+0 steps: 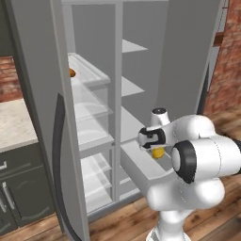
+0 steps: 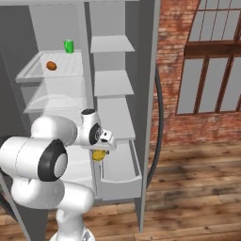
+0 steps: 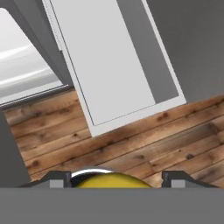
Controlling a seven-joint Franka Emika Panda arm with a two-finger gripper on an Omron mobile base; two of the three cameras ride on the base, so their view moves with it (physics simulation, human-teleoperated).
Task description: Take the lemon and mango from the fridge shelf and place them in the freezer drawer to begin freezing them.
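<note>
My gripper (image 1: 156,148) is shut on the lemon (image 1: 158,153), a small bright yellow fruit. It hangs over the floor, higher than the open freezer drawer (image 1: 141,165) and out in front of it. In the hand view the lemon (image 3: 111,180) sits between the two dark fingertips (image 3: 59,179), with the light grey drawer (image 3: 109,65) ahead. The lemon (image 2: 98,155) also hangs under the hand (image 2: 104,140) in the right base view, beside the drawer (image 2: 123,181). The orange mango (image 2: 52,66) lies on the white fridge shelf (image 2: 33,71), high up in the left compartment.
A green can (image 2: 69,46) stands at the back of the shelf behind the mango. Grey shelves (image 2: 113,82) stack above the drawer. The open fridge doors (image 1: 42,117) flank the arm on both sides. Wooden floor (image 3: 131,144) lies below the drawer.
</note>
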